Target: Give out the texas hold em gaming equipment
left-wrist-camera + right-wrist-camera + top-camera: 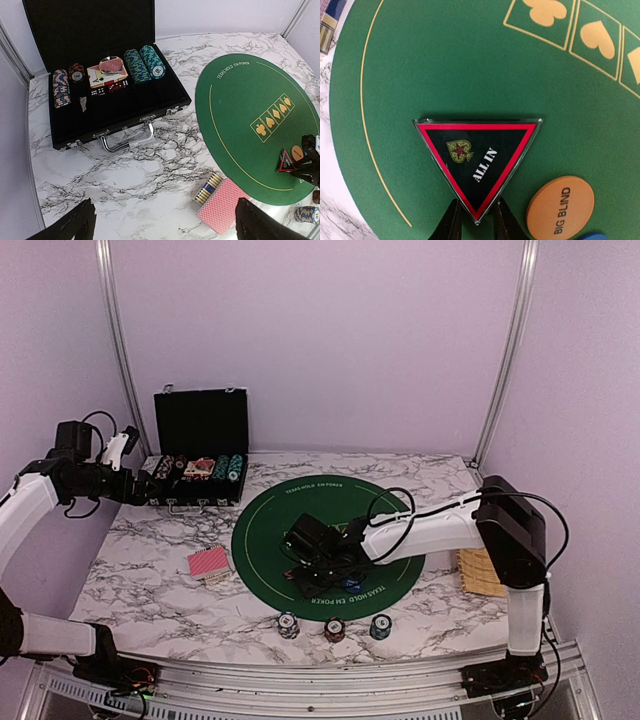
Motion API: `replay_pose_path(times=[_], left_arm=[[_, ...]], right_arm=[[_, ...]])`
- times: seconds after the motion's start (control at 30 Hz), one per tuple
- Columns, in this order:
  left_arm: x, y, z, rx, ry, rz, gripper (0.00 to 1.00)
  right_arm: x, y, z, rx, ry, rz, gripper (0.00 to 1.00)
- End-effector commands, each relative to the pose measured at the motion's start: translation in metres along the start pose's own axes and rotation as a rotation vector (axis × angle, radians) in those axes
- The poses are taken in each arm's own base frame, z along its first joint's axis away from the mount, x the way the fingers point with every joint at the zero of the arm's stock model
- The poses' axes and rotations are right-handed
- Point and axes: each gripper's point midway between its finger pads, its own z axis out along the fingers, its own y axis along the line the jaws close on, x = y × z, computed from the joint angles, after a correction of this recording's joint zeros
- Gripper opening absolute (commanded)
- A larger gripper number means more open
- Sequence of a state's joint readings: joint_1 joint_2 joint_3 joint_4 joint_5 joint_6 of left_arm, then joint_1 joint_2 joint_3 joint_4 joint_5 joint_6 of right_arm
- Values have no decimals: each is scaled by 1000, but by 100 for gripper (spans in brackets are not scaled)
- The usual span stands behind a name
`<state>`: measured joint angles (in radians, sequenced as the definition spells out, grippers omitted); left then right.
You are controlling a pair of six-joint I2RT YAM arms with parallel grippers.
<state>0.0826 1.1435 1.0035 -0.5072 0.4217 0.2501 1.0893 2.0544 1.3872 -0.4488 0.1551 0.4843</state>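
Observation:
The triangular red-black ALL IN marker (477, 160) lies flat on the green poker mat (420, 75). My right gripper (476, 220) has its fingers against both sides of the marker's near tip, shut on it. An orange BIG BLIND marker (560, 207) lies just to the right, with the edge of a blue marker (592, 236) below it. From above, the right gripper (315, 555) is low over the mat's near half. My left gripper (165, 225) hangs open above bare marble, well away from the red-backed cards (222, 205) and a chip stack lying on its side (208, 187).
The open black chip case (200, 480) at the back left holds chip rows, cards and dice. Three chip stacks sit in a row near the table's front edge. A wicker basket (480, 570) lies at the right, behind the right arm.

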Motion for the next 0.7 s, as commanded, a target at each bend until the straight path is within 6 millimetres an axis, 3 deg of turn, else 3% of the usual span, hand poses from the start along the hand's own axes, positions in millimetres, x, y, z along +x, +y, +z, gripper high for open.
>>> replay_pose_path(times=[0.0,0.27,0.67], left_arm=[[-10,-5,-11,14,-23,2,99],[-5,-6,-11,18,-8,12,99],[-1,-6,-9,22,2,17,99]], right_arm=[[-2,7,25,20,17,-23,21],[-48,18,42,0,-41,-38,21],[-103,12,65,-61,-103,-44,22]])
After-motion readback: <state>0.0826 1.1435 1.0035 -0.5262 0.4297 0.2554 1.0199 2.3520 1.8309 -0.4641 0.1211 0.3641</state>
